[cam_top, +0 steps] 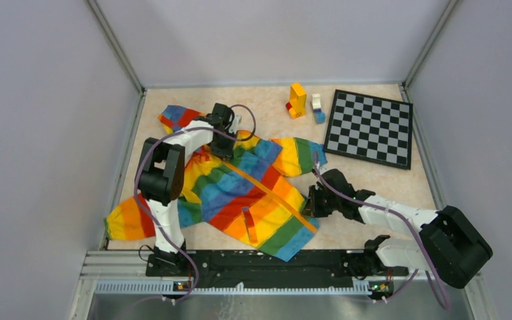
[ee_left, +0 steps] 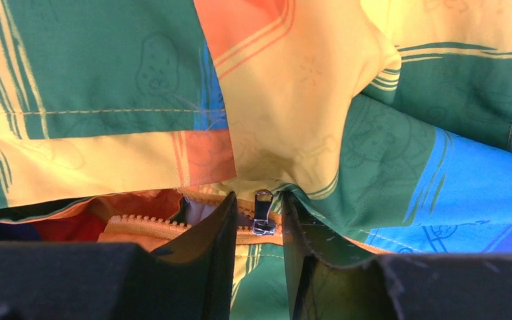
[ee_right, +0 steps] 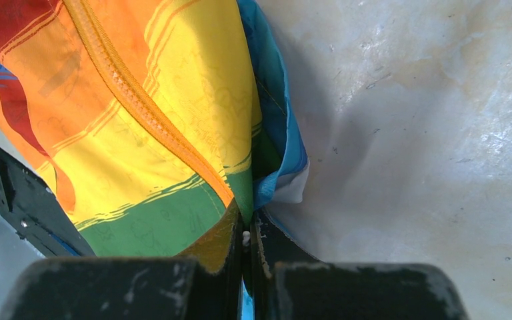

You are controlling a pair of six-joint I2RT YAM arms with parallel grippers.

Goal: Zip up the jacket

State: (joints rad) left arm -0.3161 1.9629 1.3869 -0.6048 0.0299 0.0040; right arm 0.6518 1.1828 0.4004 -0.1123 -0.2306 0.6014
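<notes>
The rainbow-striped jacket (cam_top: pixel 240 190) lies spread on the table, its orange zipper strip (cam_top: pixel 273 197) running diagonally from the collar to the hem. My left gripper (cam_top: pixel 228 137) is at the collar end. In the left wrist view it (ee_left: pixel 258 199) is open, with one finger on each side of the small metal zipper pull (ee_left: pixel 263 213) and not touching it. My right gripper (cam_top: pixel 315 200) is at the hem end. In the right wrist view it (ee_right: pixel 245 235) is shut on the jacket's bottom edge (ee_right: pixel 240 193), beside the zipper strip (ee_right: pixel 140 113).
A black-and-white chessboard (cam_top: pixel 370 127) lies at the back right. A yellow and orange block stack (cam_top: pixel 297 100) and a white and blue block (cam_top: pixel 317 108) stand at the back. Grey walls enclose the table, and a metal rail (cam_top: pixel 240 267) runs along the front.
</notes>
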